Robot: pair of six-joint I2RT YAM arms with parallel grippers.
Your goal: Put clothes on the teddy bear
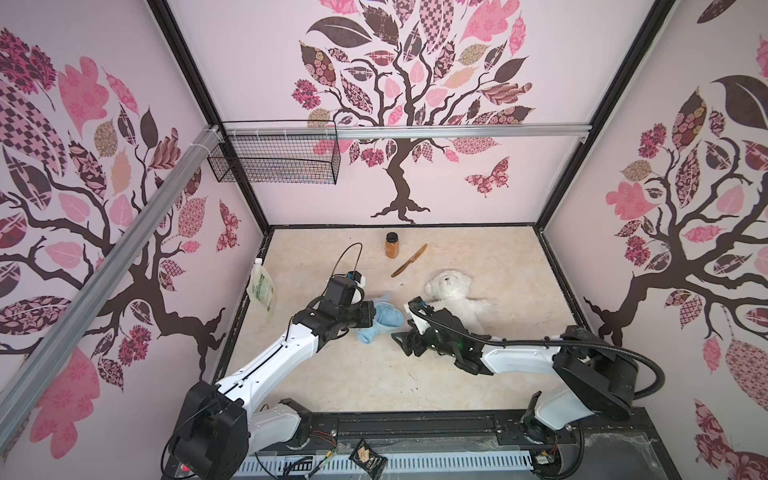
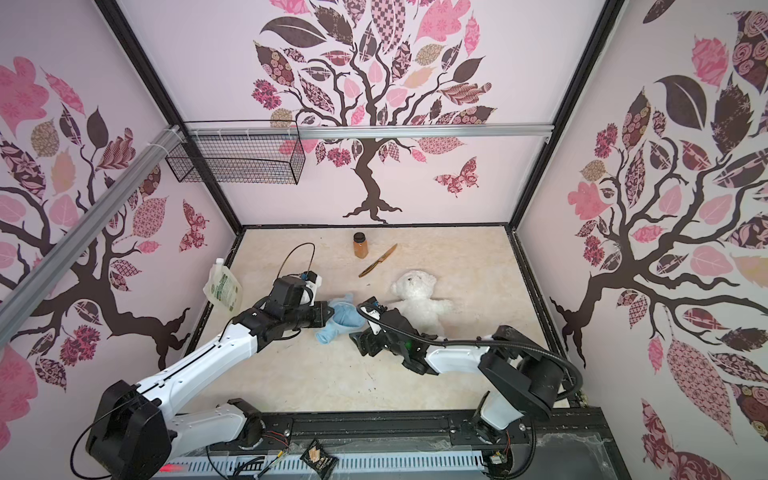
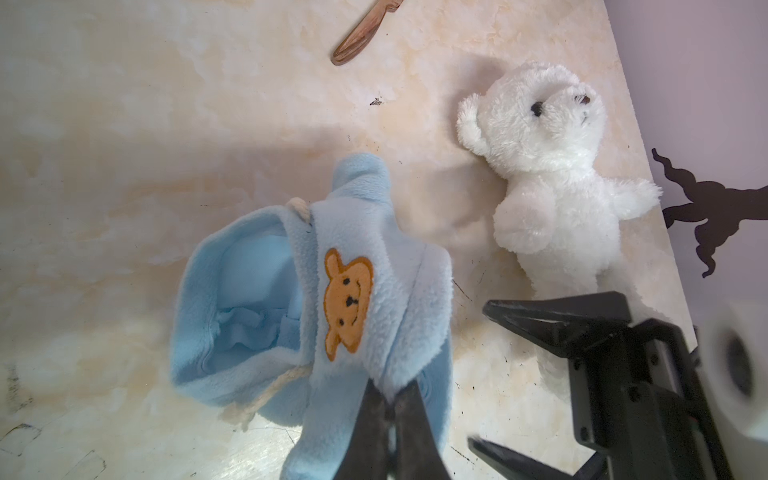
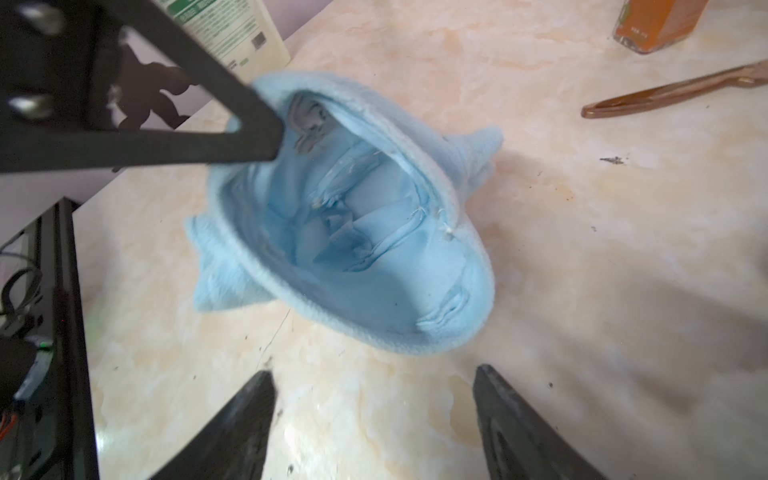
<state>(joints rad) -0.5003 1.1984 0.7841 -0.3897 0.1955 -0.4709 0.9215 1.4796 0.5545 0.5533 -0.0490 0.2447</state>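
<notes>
Bimanual tabletop scene in both top views and both wrist views. The teddy bear (image 1: 455, 297), white and fluffy, lies face-up on the marbled table (image 1: 478, 374), right of centre, with its head toward the back wall. In the top views its lower body is partly covered by the right arm. The left wrist view shows the bear (image 3: 548, 166) with arms spread, near the garment but not touching it. The left gripper (image 3: 388, 395) has its fingers pressed together on an edge of the light blue shirt (image 3: 353, 291), pinching the fleece. A tan bear-face patch (image 3: 347, 303) faces this camera. In a top view the shirt (image 1: 384, 318) sits bunched at the left gripper (image 1: 370, 313), left of the bear. The right wrist view looks into the shirt's gaping opening (image 4: 353, 232), showing the seamed lining. Whether the shirt's lower edge rests on the table cannot be told. The right gripper (image 4: 374, 374) has its fingers spread wide and empty, pointing at that opening and just short of the fabric. The same gripper (image 1: 401, 336) lies low between shirt and bear in a top view. Behind stand a brown spice jar (image 1: 392, 245) and, beside it, a wooden knife (image 1: 409, 260) lying flat. A pouch (image 1: 262, 286) leans at the left wall, and a wire basket (image 1: 274, 153) hangs on the rail above.
</notes>
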